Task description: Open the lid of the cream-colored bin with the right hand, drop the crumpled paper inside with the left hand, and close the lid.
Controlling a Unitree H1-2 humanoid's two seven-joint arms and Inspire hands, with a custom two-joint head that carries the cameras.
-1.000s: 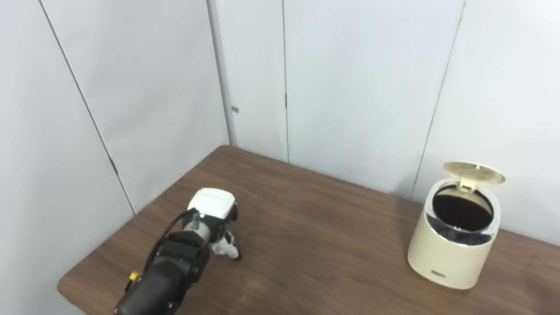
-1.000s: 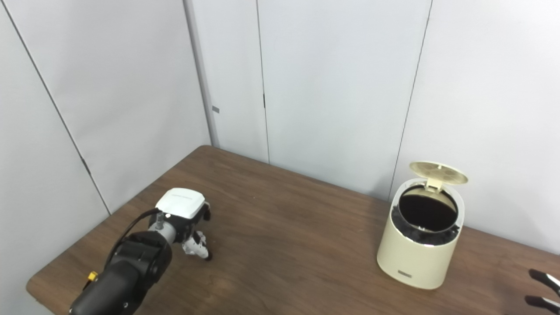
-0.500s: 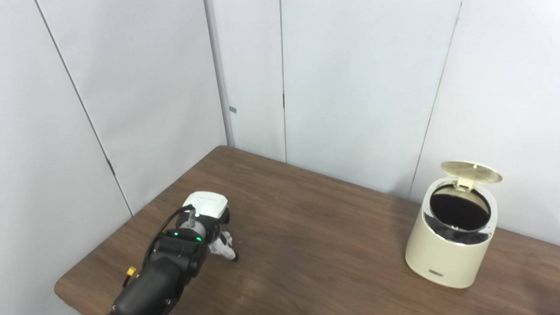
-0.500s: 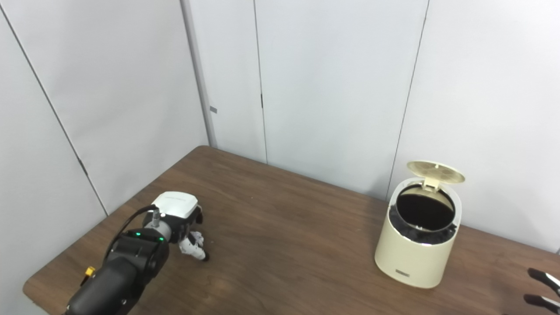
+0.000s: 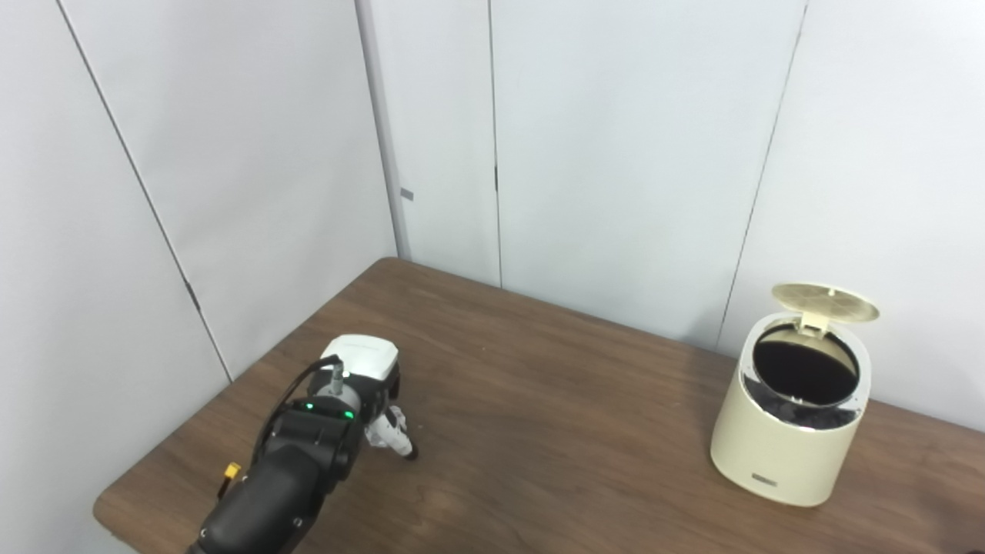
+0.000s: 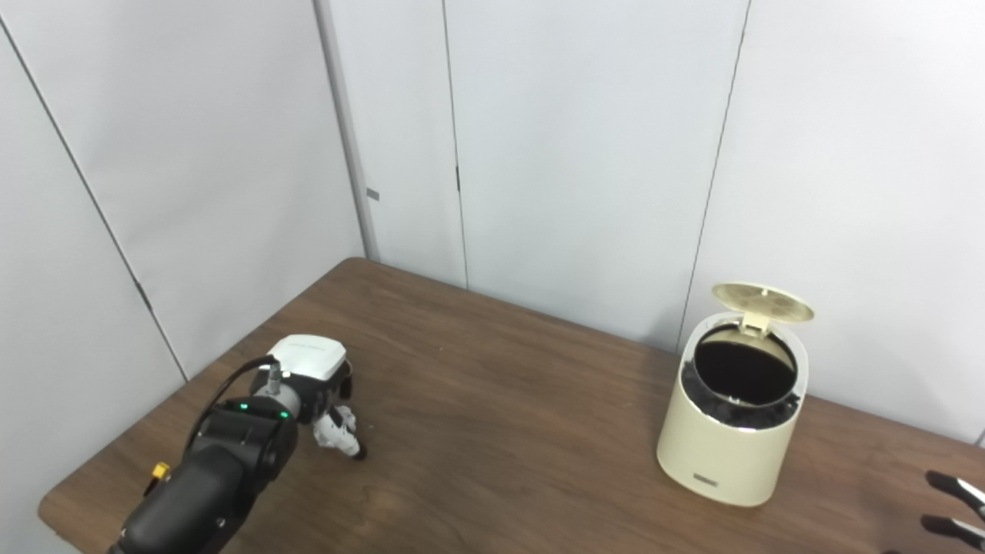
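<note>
The cream-colored bin (image 5: 781,450) stands at the right of the brown table (image 5: 554,431), close to the wall. Its round lid (image 5: 825,301) is tipped up and back, and the dark inside (image 6: 745,372) shows. My left hand (image 5: 360,369) hangs palm down over the table's left part, far from the bin, with its fingers curled down to the surface. A small white lumpy bit (image 6: 336,432) shows under them; I cannot tell whether it is the crumpled paper or a finger. Only the fingertips of my right hand (image 6: 953,508) show at the bottom right, spread apart and right of the bin.
White wall panels (image 5: 616,154) close in the table at the back and left. The table's left edge and rounded front-left corner (image 5: 104,508) lie just beside my left arm. Bare wood stretches between the left hand and the bin.
The whole picture has shifted slightly left, so the camera moved. My left hand looks a little smaller and lower toward the table. The bin, its lid and the right fingertips are unchanged.
</note>
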